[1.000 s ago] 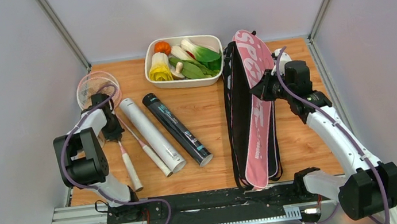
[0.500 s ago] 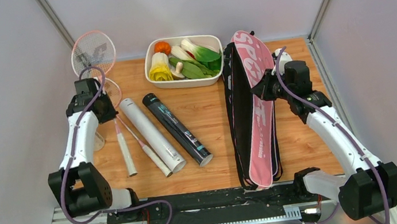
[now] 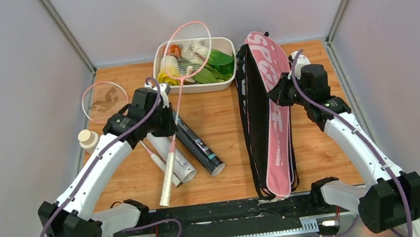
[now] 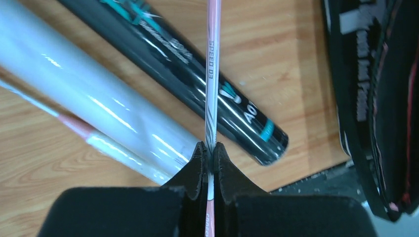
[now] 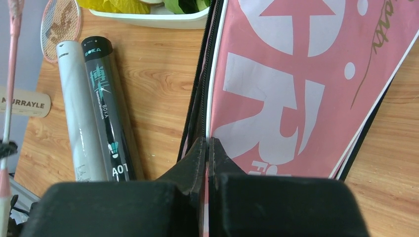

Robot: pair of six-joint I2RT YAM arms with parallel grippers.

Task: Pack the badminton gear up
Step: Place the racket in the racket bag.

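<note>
My left gripper [image 3: 170, 122] [image 4: 211, 148] is shut on the thin shaft of a pink racquet [image 3: 187, 47] [image 4: 212, 74]. The racquet is held off the table, with its head over the tray and its grip [image 3: 168, 188] low near the tubes. A second racquet [image 3: 104, 102] lies flat at the back left. The white tube [image 3: 172, 154] [image 4: 89, 98] and the black tube [image 3: 199, 144] [image 4: 188, 64] lie side by side under the held shaft. My right gripper [image 3: 270, 95] [image 5: 208, 143] is shut on the zipper edge of the pink "SPORT" cover [image 3: 270, 117] [image 5: 296, 74], lifting its flap off the black cover [image 3: 249, 119].
A white tray [image 3: 223, 42] of toy vegetables stands at the back centre, under the racquet head. A small bottle with a cream cap [image 3: 86, 139] stands near the left wall. Grey walls close in the left, right and back sides.
My left arm has swung from the far left towards the centre, carrying the pink racquet up and over the tubes. The right arm and the cover have hardly moved.
</note>
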